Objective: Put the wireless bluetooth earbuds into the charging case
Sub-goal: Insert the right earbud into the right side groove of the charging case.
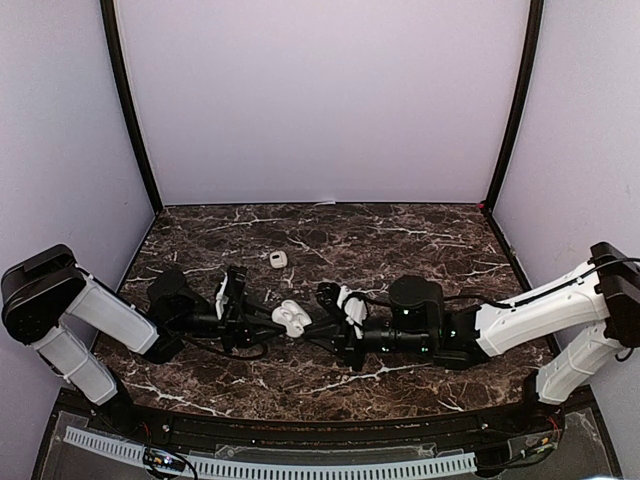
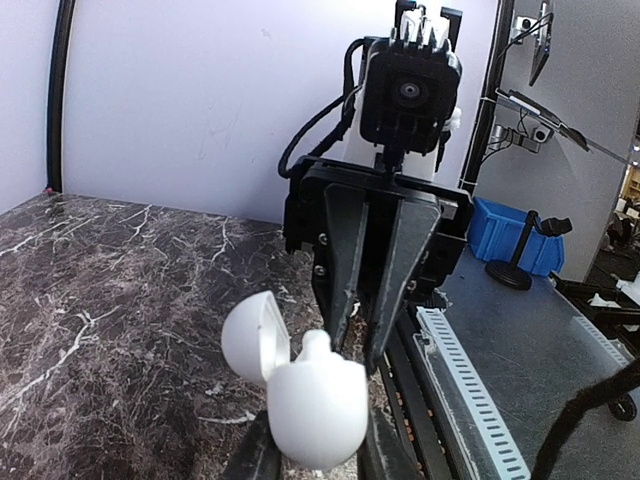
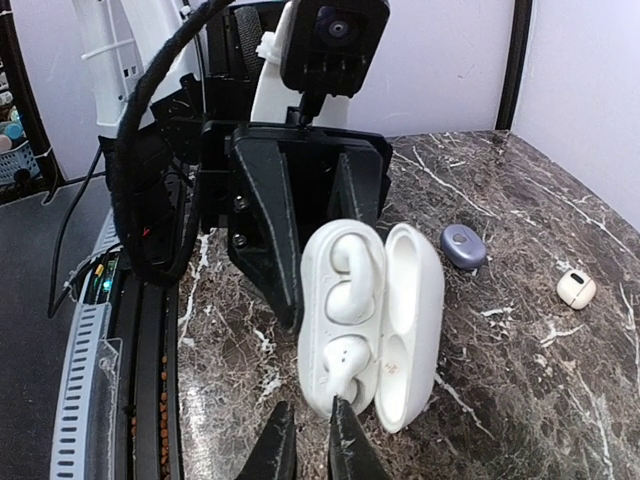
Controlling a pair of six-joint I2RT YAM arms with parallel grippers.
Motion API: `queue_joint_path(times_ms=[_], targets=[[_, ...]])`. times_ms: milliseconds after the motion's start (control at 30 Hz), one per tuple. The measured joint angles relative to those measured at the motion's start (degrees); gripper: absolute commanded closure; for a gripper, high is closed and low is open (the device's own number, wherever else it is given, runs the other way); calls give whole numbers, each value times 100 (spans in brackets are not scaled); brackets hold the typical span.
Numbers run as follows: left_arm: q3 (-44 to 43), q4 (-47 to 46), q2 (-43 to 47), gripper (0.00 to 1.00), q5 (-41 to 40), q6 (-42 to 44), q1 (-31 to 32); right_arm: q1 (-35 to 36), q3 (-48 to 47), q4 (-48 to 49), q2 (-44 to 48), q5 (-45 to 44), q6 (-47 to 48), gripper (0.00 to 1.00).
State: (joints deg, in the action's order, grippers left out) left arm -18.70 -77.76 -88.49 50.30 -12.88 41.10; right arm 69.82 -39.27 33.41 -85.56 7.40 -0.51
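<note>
Black right pincer (image 3: 308, 442), tips barely parted and empty, hovers just short of the lower earbud (image 3: 343, 362), seated in the open charging case (image 3: 405, 320); the case's long axis runs straight away toward the left pincer (image 2: 318, 440), which clamps it over the table's (image 1: 400, 230) middle, lid toward the far edge

We see left gripper (image 2: 316, 452) clamping open white charging case (image 2: 318, 408), lid (image 2: 250, 340) tipped left. Right gripper (image 2: 358, 340) opposite, jaws narrowly parted, tips at case's top. Marble table (image 2: 110, 290) beneath.
</note>
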Motion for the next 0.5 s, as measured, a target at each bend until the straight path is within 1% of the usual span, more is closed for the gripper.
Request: queue_joint_path(times_ms=[167, 367, 500], targets=[[0, 20, 2, 88, -66, 7, -2, 35, 122, -35, 98, 184, -13, 78], [0, 136, 35, 87, -85, 55, -2, 42, 223, -48, 343, 175, -24, 72], [0, 221, 46, 87, -85, 90, -2, -35, 317, -42, 603, 146, -68, 72]])
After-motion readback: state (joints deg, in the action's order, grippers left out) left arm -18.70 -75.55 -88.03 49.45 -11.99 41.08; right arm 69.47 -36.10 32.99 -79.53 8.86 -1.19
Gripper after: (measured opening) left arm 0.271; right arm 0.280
